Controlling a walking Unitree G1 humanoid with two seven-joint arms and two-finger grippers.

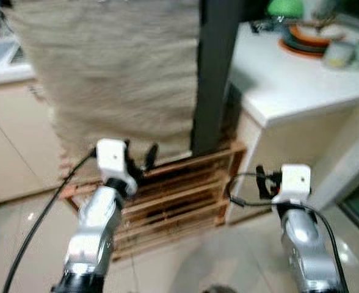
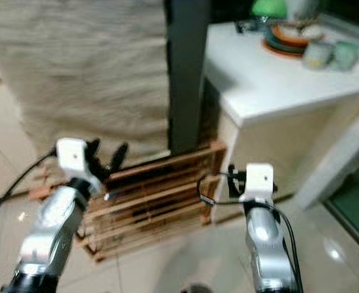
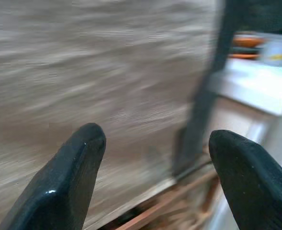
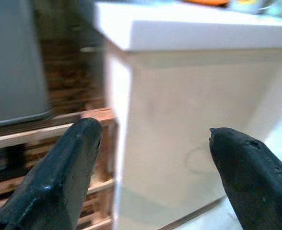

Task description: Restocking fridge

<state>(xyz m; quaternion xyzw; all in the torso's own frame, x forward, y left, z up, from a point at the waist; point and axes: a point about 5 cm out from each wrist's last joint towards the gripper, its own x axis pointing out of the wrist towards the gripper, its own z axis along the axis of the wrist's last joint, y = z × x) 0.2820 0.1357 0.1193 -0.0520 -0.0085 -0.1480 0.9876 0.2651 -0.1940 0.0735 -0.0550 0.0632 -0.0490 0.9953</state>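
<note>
Blurred frames, camera looking down at a kitchen floor. Left pincer (image 1: 138, 160) is raised in front of a wooden slatted crate (image 1: 173, 195) that sits on the tiled floor (image 1: 21, 244); its two black fingers (image 3: 74, 172) are spread apart, holding nothing. Right pincer (image 4: 155, 163) is also up, facing the side of a white desk (image 1: 289, 85), fingers (image 4: 59, 177) spread wide, nothing between them; in the head views the black fingers, white wrist block, silver forearm and cable of this arm can be made out, beside the crate's right end. Behind the crate hangs a beige woven cloth (image 1: 112, 67) covering a large upright surface, and just to its right stands a dark vertical panel (image 1: 215, 67), possibly a fridge edge, cannot tell for sure. The crate's right end sits at the foot of that dark panel and close against the desk's cabinet side. On the desk top, far corner: stacked plates (image 1: 308, 39) with orange rims, two pale mugs (image 1: 350, 54) beside them, and a green rounded object (image 1: 284, 7) behind. No food items or bottles can be clearly made out; dark shapes inside the crate are too blurred to identify.
</note>
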